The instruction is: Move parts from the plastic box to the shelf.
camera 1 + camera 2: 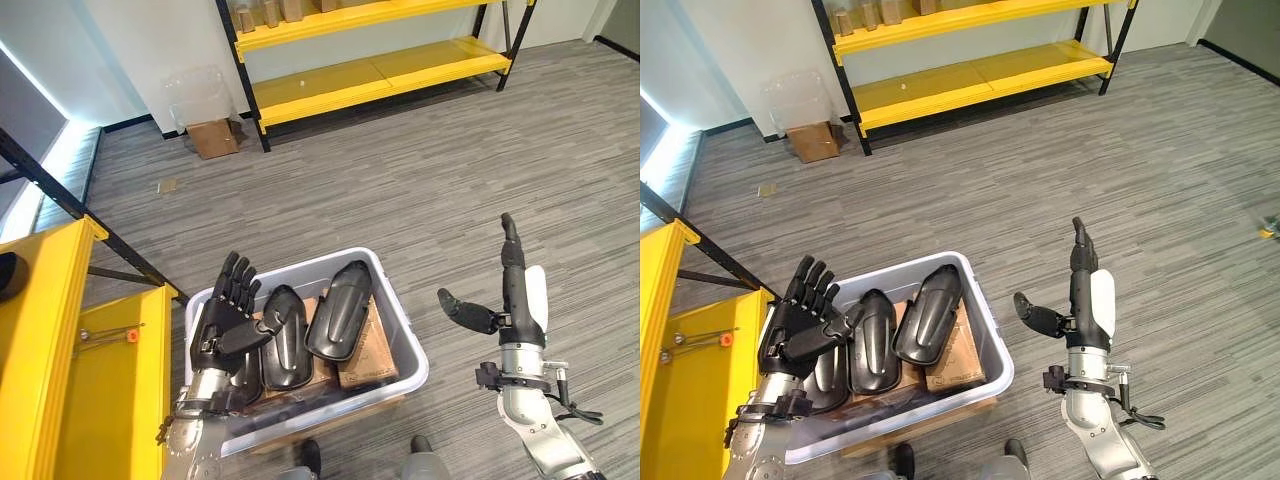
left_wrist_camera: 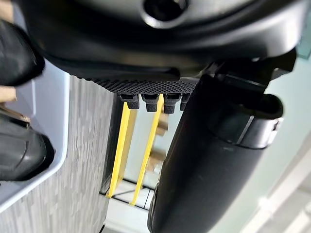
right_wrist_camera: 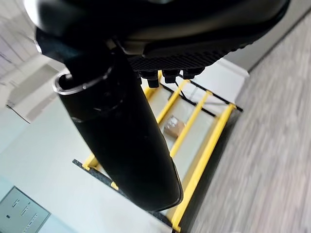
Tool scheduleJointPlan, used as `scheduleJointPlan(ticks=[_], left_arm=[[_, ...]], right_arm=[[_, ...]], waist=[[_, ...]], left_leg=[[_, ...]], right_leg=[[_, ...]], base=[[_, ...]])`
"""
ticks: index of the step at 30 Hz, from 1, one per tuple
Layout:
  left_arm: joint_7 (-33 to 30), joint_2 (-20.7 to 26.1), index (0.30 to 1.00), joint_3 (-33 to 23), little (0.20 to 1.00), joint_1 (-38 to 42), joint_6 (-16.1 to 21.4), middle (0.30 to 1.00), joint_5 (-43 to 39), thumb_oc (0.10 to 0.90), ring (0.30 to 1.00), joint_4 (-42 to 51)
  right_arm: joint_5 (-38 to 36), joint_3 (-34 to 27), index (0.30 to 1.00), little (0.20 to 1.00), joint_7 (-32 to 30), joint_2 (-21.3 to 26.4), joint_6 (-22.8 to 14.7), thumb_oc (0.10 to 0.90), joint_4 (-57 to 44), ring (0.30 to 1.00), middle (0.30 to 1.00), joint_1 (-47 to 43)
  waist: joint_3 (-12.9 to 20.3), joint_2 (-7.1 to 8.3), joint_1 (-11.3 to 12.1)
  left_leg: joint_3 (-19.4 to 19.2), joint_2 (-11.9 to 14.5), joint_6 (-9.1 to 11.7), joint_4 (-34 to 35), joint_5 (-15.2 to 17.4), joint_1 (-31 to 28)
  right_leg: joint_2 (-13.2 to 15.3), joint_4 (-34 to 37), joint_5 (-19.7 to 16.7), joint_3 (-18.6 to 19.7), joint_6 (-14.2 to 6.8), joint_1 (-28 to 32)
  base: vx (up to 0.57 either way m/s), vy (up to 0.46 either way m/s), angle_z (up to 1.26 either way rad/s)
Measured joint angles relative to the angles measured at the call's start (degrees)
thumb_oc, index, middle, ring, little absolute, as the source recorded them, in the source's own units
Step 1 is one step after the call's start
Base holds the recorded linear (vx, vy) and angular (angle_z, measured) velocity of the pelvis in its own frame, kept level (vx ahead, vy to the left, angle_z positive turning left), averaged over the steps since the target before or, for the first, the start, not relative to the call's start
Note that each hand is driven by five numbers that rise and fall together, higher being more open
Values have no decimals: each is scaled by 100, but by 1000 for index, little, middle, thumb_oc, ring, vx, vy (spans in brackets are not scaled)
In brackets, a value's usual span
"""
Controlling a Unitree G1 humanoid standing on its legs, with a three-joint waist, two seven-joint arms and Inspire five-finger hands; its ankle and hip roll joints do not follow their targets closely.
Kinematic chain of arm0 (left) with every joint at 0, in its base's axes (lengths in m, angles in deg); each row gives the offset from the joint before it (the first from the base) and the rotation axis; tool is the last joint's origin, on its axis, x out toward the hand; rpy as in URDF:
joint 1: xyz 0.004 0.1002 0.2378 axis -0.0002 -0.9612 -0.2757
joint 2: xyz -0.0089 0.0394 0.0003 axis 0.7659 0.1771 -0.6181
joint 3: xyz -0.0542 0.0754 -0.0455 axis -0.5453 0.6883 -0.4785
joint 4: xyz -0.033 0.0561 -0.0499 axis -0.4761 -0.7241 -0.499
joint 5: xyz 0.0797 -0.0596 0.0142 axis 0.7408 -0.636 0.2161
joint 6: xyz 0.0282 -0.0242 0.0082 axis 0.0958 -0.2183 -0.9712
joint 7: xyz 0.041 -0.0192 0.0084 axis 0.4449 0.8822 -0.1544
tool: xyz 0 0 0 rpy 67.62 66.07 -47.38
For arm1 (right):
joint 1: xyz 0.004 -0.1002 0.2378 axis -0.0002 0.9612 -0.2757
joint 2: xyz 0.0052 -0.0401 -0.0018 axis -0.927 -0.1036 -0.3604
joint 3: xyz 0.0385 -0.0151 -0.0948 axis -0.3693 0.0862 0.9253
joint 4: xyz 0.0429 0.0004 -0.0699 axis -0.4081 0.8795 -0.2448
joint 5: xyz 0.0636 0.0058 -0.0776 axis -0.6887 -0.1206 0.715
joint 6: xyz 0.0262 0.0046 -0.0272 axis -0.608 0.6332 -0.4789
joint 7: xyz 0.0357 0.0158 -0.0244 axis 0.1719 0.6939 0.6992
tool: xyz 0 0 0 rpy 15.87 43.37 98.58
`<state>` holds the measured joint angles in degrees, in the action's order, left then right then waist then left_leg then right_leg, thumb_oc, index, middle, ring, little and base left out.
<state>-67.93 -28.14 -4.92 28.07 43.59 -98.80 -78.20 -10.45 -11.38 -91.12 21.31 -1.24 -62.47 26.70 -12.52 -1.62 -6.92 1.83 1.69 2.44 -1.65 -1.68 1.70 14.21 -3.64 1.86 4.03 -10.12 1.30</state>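
You are looking down at a grey plastic box (image 1: 400, 330) on a striped grey carpet, directly in front of you. Inside it lie several black curved shell-like parts (image 1: 340, 310), leaning side by side on top of brown cardboard packets (image 1: 368, 358).

Your left hand (image 1: 222, 318) hovers over the box's left side, fingers straight and spread, thumb reaching toward the nearest black part (image 1: 285, 335). It looks to be touching or just short of that part, but nothing is gripped.

Your right hand (image 1: 505, 300) is raised in the air to the right of the box, well apart from it, fingers straight up and thumb out to the side, empty.

A yellow shelf (image 1: 60, 340) stands just to the left of the box; its visible surface carries a small orange-tipped item (image 1: 130, 336) and, at the far left edge, a black part. A second yellow shelf unit (image 1: 380, 70) stands across the room, with cardboard packages on its upper level and a cardboard carton (image 1: 213, 138) on the floor beside it.

Judging by this, the box is well stocked and no part is in hand, so most of the moving remains.
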Motion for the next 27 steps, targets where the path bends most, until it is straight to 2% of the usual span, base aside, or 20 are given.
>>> scheduleJointPlan(ticks=[2, 5, 7, 8, 10, 12, 14, 20, 24, 27], left_arm=[[70, 1, 1000, -58, 1000, -40, 77, 1000, -65, 900, 1000, 0], [169, 3, 1000, -76, 1000, -39, 90, 1000, -142, 900, 1000, 8], [193, -4, 1000, -46, 1000, -17, 89, 1000, -145, 900, 1000, 12], [267, -7, 1000, -30, 1000, -39, 87, 1000, -151, 900, 1000, 25], [330, -12, 1000, -15, 1000, 14, 70, 1000, -155, 900, 1000, 24], [526, -9, 1000, 42, 1000, 136, 69, 1000, -159, 900, 1000, 23], [543, -10, 1000, 215, 1000, 285, 64, 1000, -152, 900, 1000, 24], [528, 32, 1000, 316, 1000, 469, 60, 1000, -139, 900, 1000, 30], [500, 220, 1000, 294, 1000, 456, 54, 1000, -94, 900, 1000, 47], [485, 217, 1000, 299, 1000, 481, 33, 1000, -84, 900, 1000, 51]], right_arm=[[1, 40, 1000, 1000, 58, -13, 7, 900, -8, 1000, 1000, 2], [-1, 39, 1000, 1000, 68, -3, 44, 900, -13, 1000, 1000, 6], [-2, 29, 1000, 1000, 66, 10, 162, 900, -20, 1000, 1000, 45], [-1, 31, 1000, 1000, 67, 18, 242, 900, -19, 1000, 1000, 60], [4, 29, 1000, 1000, 14, 0, 283, 900, -41, 1000, 1000, 123], [13, 1, 1000, 1000, -50, -4, 342, 900, -44, 1000, 1000, 175], [64, -28, 1000, 1000, -109, -5, 392, 900, -44, 1000, 1000, 177], [106, -28, 1000, 1000, -170, -44, 389, 900, -52, 1000, 1000, 182], [106, -38, 1000, 1000, -158, -49, 389, 900, -86, 1000, 1000, 182], [106, -36, 1000, 1000, -158, -60, 390, 900, -227, 1000, 1000, 178]], waist=[[-1, -1, 19], [1, -51, -34], [2, -76, -151], [-22, -129, -104], [-23, -124, -116], [-22, -127, -193], [-23, -132, -226], [-33, -41, -233], [-43, 15, -193], [-46, 34, -107]], left_leg=[[-22, 23, -1, 160, -83, -50], [-552, 272, -13, 508, -263, -87], [-1027, 430, -64, 617, -396, -90], [-1132, 508, 77, 617, -574, -89], [-1096, 464, 153, 632, -623, -83], [-1301, 429, 122, 631, -566, -73], [-1560, 410, 89, 617, -591, -83], [-1650, 206, -45, 610, -549, -134], [-1801, 211, -83, 644, -504, -291], [-1946, 224, -96, 646, -495, -279]], right_leg=[[9, 246, -122, -75, -41, 127], [0, 461, -207, -404, -38, 260], [-24, 576, -240, -666, -29, 362], [-82, 594, -239, -741, -30, 398], [-37, 689, -242, -954, -35, 566], [56, 693, -240, -1268, -33, 705], [152, 526, -230, -1362, -32, 673], [370, 227, -248, -1414, -28, 533], [381, 100, -372, -1517, 64, 513], [379, 9, -491, -1646, 221, 338]], base=[[7, 55, 16], [-19, 68, 42], [-22, 54, 54], [-33, 81, 41], [-26, 125, 43], [8, 178, 57], [39, 158, 28], [73, 160, -3], [51, 176, -19], [48, 171, -26]])
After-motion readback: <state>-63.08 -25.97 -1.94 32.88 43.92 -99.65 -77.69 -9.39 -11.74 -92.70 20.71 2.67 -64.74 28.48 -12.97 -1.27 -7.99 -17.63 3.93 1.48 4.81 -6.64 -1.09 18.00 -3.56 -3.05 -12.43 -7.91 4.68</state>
